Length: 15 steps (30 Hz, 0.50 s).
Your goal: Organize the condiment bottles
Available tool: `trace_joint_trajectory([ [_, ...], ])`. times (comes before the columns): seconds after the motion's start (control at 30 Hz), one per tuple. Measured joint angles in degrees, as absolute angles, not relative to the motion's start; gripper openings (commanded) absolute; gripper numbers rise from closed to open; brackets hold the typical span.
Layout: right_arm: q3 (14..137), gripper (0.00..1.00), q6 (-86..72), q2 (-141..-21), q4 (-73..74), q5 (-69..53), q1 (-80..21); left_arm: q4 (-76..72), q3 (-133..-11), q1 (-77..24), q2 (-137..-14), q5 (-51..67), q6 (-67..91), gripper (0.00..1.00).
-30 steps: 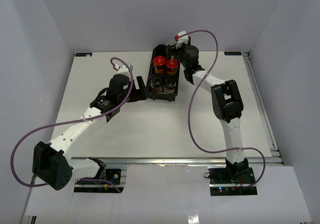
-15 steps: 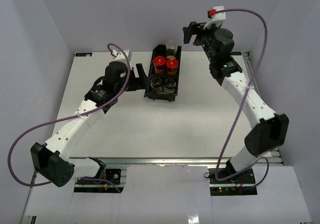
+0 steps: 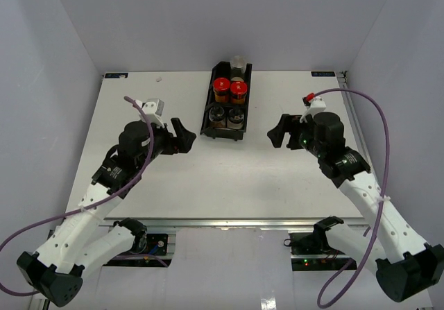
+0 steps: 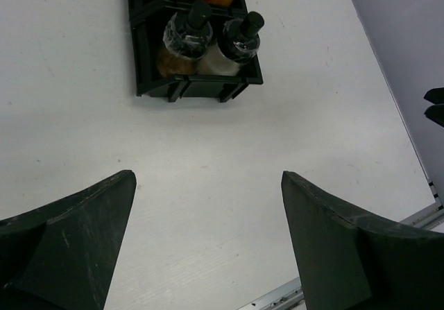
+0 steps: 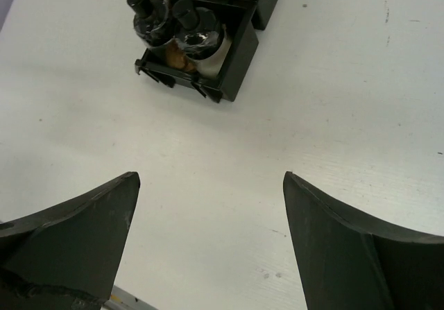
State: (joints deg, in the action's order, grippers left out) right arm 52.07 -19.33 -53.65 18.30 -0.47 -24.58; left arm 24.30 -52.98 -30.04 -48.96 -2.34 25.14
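Five condiment bottles stand in the long black tray [image 3: 208, 113] at the back middle of the table. Two amber bottles with red caps [image 3: 221, 87] [image 3: 238, 89] fill the middle compartment. Two pale bottles with dark caps [image 3: 218, 114] [image 3: 236, 117] stand in the near compartment, also in the left wrist view [image 4: 189, 32] and the right wrist view [image 5: 198, 39]. A cream bottle with a grey lid [image 3: 238, 64] stands in the far compartment. My left gripper [image 3: 182, 136] is open and empty, left of the tray's near end. My right gripper [image 3: 276, 131] is open and empty, right of the tray.
The white table ends at a metal rail [image 3: 236, 221] along the near edge. Grey walls close in the left, right and back. Purple cables loop from both arms.
The right arm has pulled back from the tray toward the near edge. The right arm swung from the tray's far end, up, then down to the right. The bottles stay in the tray.
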Motion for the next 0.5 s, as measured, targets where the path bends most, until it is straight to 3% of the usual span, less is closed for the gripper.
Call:
trace_joint_trajectory([
  [0.5,50.0,0.90,-19.1,-49.6,20.6,1.1,-24.7,21.8,-47.2,-30.0,-46.3,0.9,27.6,0.98],
])
